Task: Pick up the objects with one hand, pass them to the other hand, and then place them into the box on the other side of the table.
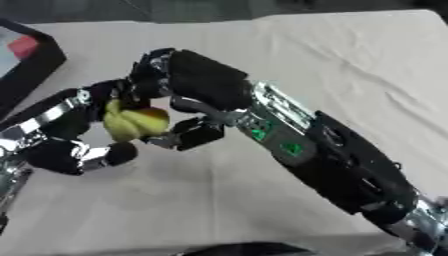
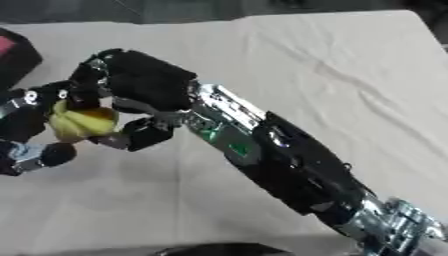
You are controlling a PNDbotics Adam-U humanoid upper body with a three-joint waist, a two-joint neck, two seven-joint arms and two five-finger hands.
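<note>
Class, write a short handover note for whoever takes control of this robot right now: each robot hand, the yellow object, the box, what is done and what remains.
Right robot hand: fingers curled on the yellow object, above the cloth-covered table.
Left robot hand: still open round the yellow object from the left side; both hands touch it.
Box: black, at the table's far left edge; something red shows inside.
Done: object picked up and brought to the handover.
Left: left hand closes, right hand releases, left hand carries the object to the box.

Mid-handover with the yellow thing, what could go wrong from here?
1. Only the right hand is curled on the yellow object above the table; early release could drop it.
2. The box sits close; the left arm may clip its wall.
</note>
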